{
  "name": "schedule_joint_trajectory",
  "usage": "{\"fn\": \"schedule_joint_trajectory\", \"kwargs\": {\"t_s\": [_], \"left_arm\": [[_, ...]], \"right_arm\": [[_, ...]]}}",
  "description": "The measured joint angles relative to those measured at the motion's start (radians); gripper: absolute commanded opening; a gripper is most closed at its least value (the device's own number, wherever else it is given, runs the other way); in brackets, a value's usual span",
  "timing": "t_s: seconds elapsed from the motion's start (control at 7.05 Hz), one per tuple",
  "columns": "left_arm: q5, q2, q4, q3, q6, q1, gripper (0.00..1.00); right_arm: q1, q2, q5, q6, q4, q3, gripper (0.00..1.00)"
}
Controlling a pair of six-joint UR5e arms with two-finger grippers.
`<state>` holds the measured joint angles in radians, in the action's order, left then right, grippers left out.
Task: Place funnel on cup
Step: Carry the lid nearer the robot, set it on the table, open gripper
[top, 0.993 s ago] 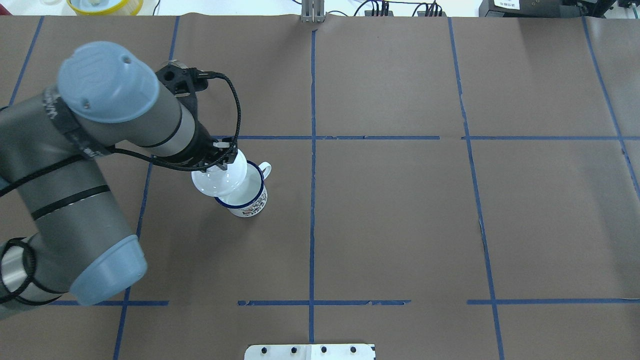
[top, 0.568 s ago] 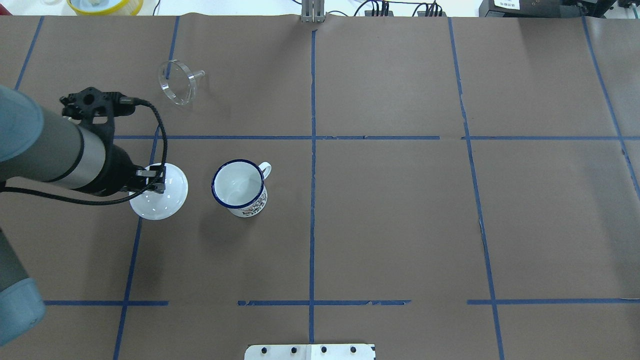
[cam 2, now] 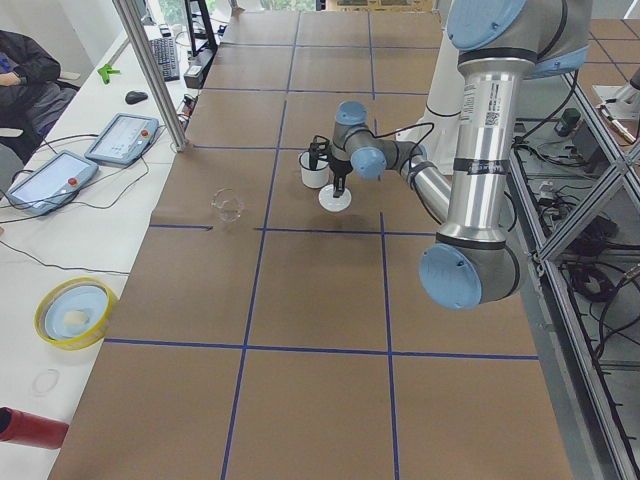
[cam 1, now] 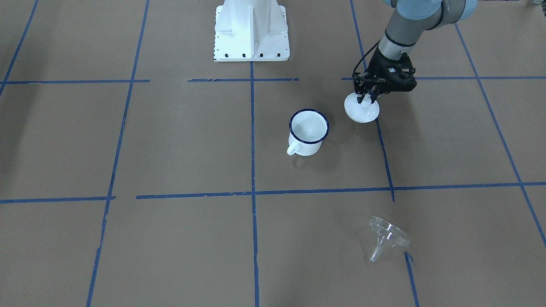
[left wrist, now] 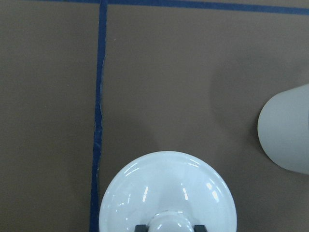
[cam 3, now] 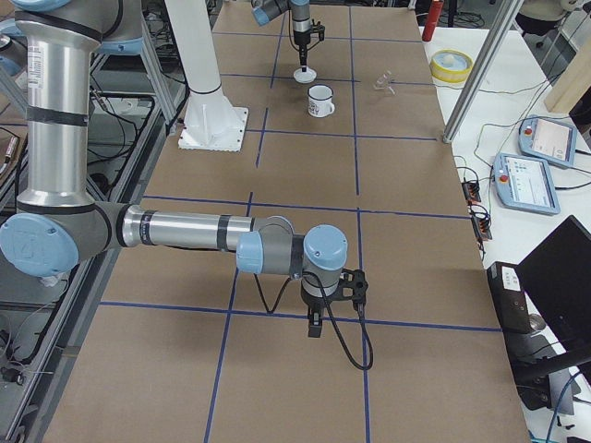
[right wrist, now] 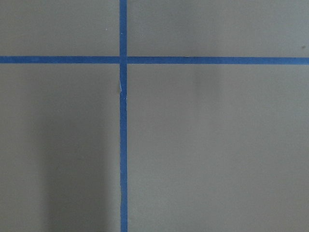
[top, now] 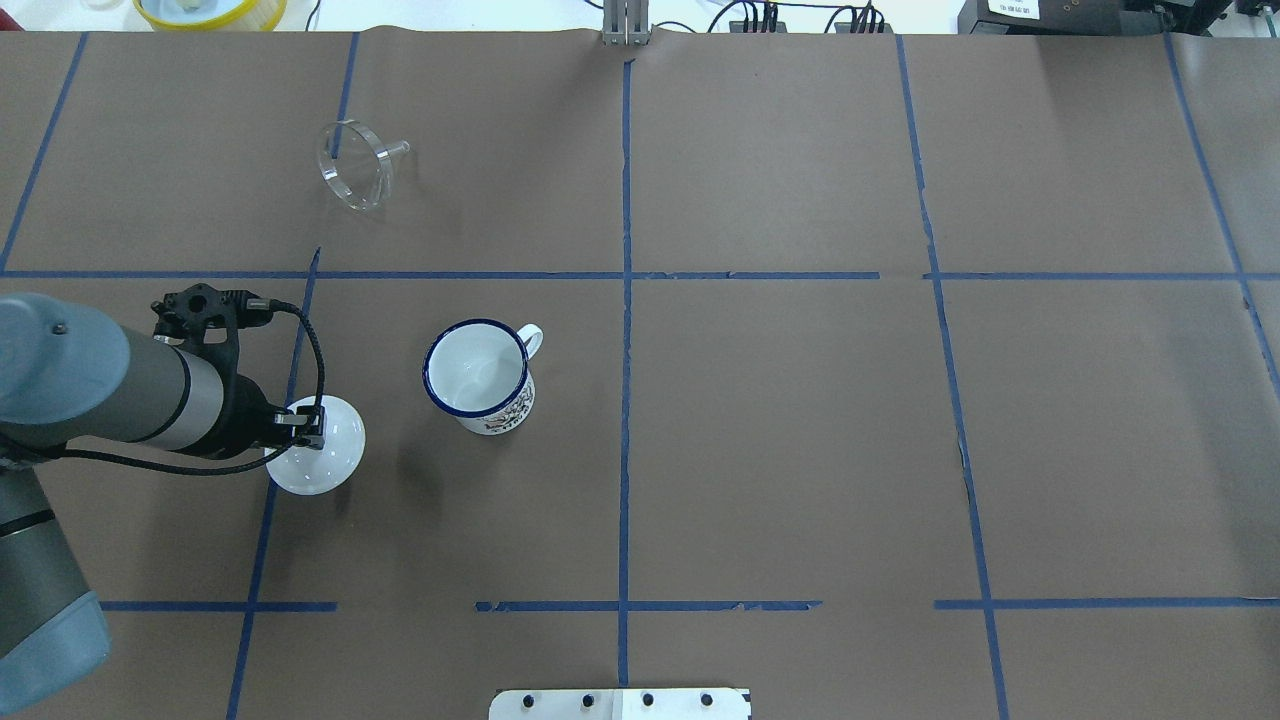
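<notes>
Beside the cup (top: 478, 372), on the robot's left of it, the left end effector (cam 1: 367, 99) grips the knob of a round white lid (top: 315, 445), its fingers (left wrist: 141, 227) pinched on either side of the knob; the lid hangs clear of the bench (top: 800, 450). The cup stands upright and uncovered, handle turned away from the robot. The funnel (top: 355, 165) lies untouched on its side well apart from both, farther out on the bench, its spout pointing toward the centre line. Several things could go wrong from here, in my judgement. If the lid is let go while off the surface or tilted, it may skid or roll toward the cup and knock it. The funnel is clear and thin-walled, so a grasp may land badly, and a cone lying on its side tends to roll away when nudged. Once lifted it must be turned spout-down; a slanted approach could catch the light cup's rim and tip it. The right end effector (cam 3: 316, 325) hovers far off, and I cannot tell how its fingers stand.
</notes>
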<state>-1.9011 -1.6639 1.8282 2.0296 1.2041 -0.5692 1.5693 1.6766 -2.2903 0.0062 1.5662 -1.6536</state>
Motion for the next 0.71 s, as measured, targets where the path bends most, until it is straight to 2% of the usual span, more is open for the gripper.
{"fn": "schedule_joint_trajectory", "kwargs": {"t_s": [0.14,0.28,0.43,0.57,0.71], "left_arm": [[0.0,-0.018,0.012,-0.038,0.001,0.014,0.0],[-0.001,-0.029,0.015,-0.055,0.002,0.026,0.1],[-0.001,-0.033,0.016,-0.064,0.002,0.035,0.46],[-0.001,-0.036,0.015,-0.067,0.002,0.038,0.99],[0.001,-0.039,0.015,-0.067,0.006,0.039,1.0]], "right_arm": [[0.0,0.0,0.0,0.0,0.0,0.0,1.0],[0.0,0.0,0.0,0.0,0.0,0.0,1.0],[0.0,0.0,0.0,0.0,0.0,0.0,1.0],[0.0,0.0,0.0,0.0,0.0,0.0,1.0],[0.0,0.0,0.0,0.0,0.0,0.0,1.0]]}}
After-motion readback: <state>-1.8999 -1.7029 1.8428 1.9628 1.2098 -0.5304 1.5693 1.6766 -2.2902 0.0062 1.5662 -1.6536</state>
